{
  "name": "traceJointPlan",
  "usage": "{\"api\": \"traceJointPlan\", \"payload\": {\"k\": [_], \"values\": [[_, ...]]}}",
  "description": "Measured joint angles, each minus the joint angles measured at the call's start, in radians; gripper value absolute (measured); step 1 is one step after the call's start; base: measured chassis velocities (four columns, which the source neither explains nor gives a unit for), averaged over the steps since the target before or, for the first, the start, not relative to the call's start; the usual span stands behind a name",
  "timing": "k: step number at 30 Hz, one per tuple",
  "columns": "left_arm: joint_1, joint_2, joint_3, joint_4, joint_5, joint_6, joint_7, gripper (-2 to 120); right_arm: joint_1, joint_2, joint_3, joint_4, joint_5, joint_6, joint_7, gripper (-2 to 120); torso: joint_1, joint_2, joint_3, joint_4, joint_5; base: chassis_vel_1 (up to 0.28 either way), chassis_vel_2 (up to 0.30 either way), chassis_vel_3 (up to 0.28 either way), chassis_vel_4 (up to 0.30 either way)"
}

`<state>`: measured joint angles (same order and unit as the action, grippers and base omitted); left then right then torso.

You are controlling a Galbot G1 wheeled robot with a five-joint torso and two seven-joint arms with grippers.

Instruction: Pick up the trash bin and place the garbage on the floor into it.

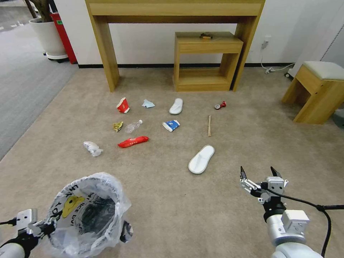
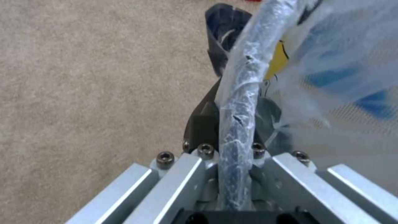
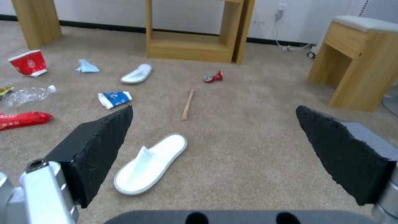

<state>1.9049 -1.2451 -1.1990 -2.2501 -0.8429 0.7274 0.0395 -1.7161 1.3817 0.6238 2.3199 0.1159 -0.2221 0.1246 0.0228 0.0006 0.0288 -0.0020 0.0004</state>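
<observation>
Here left pincer (image 2: pixel 232 130) clamped on trash bin (image 1: pixel 94 211) rim; right pincer (image 1: pixel 261 175) spread apart.

Staged home-like room in an office space: beige carpet (image 1: pixel 179 200), light wood console table (image 1: pixel 175 10) and low side table (image 1: pixel 208 43) against white wall upper centre, padded stool (image 1: pixel 319 89) right, potted plant (image 1: pixel 46 34) upper left.

Right claw (image 3: pixel 213 137) hangs wide open above the beige carpet (image 3: pixel 257 161), a white slipper (image 3: pixel 150 163) lying just beyond its black fingertips (image 3: pixel 104 140). Farther out sit a wooden stick (image 3: pixel 187 104), blue paper cup (image 3: pixel 115 99), crushed red can (image 3: pixel 213 77) and second slipper (image 3: pixel 136 74). Off to one side: red cup (image 3: pixel 28 62), tissue (image 3: pixel 86 66), clear bottle (image 3: pixel 27 94), red packet (image 3: pixel 23 119).
</observation>
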Motion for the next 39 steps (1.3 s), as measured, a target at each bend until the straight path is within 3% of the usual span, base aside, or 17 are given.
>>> {"api": "traceJointPlan", "payload": {"k": [11,39], "values": [[-0.016,-0.005,0.016,-0.015,0.02,-0.002,0.004,0,0.013,-0.001,0.0,-0.003,0.0,-0.003,-0.005,100,0.0,0.0,0.0,0.0,-0.0001,0.041,0.079,-0.042,-0.085],[-0.023,-0.011,0.031,-0.035,0.042,-0.017,0.017,0,0.053,-0.001,-0.007,-0.02,0.03,-0.043,0.006,100,0.0,0.0,0.0,0.0001,-0.0002,0.114,0.312,-0.121,-0.307]]}}
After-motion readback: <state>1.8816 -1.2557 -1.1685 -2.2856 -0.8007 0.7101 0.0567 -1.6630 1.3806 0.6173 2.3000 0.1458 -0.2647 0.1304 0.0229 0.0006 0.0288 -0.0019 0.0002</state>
